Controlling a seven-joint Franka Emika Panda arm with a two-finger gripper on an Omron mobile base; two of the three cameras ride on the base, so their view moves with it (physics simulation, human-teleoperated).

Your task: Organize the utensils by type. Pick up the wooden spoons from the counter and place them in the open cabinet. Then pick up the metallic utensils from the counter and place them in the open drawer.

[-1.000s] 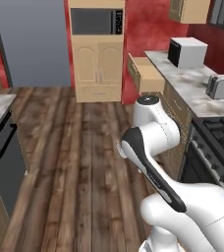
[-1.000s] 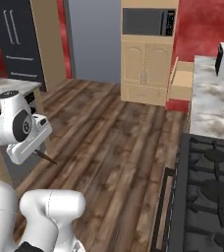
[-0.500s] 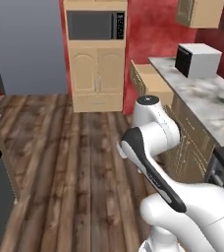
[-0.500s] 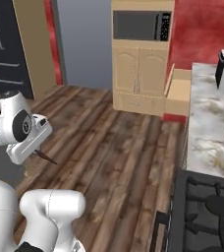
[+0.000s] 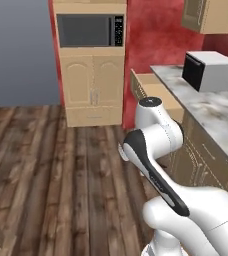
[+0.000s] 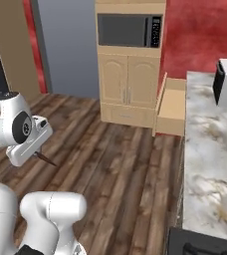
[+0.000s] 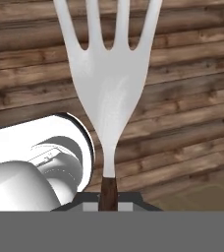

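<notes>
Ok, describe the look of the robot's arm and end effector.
The arm is glossy white with rounded, bulbous links and dark grey or black bands at the joints. One round joint cap is dark. The end effector is a boxy white block with small dark fingertips. No cables are visible.

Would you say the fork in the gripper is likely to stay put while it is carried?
The fork looks stiff and light: thin, flat, unbent. Gripped only at its narrow dark handle end, with its head far out, it may pivot. Its smooth surface probably makes it slippery.
</notes>
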